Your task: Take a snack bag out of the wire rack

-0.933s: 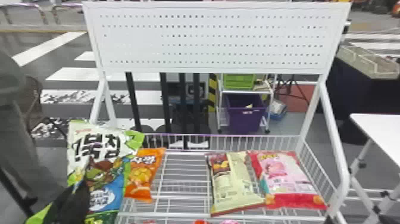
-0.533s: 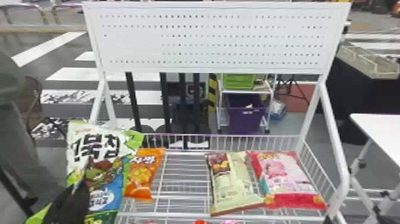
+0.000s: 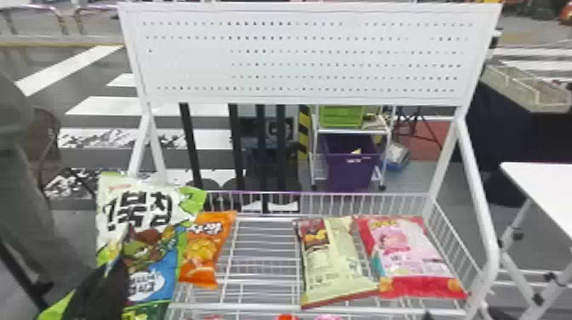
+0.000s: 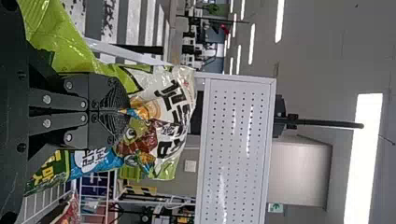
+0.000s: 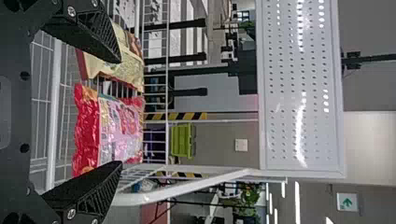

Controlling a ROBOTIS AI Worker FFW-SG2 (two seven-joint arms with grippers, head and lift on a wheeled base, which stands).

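Main risk, nearest me: slip at the L gripper [image 4: 125, 111], fingers closed on the big green-and-white snack bag [image 3: 147, 251]. Cause wd be slick film and what looks like a small bunched pinch near the tips, w/ lots of loose bag around it; a fast pull cd twist it out. Next out, the bag's low blue part overlaps the orange bag [image 3: 202, 251] in the head view. Can't tell if they touch, but a low drag cd shove that one or tip it. Then the wire rack [image 3: 264, 306]: can't tell if the bag's bottom clears the L side, so a sideways exit might snag a wire; I'd prob. lift a bit 1st. Re jaws: bag's pinched btwn the L fingertips, roughly upright, printed top standing above & beyond them, blue part lower, all at the rack's L end. R gripper [image 5: 121, 112] is empty, fingers wide apart, w/ the cream bag [image 3: 332, 255] & pink-red bag [image 3: 408, 255] out ahead; drifting fwd cd bump either. Perforated panel [image 3: 298, 51] is farther back, behind the bags.
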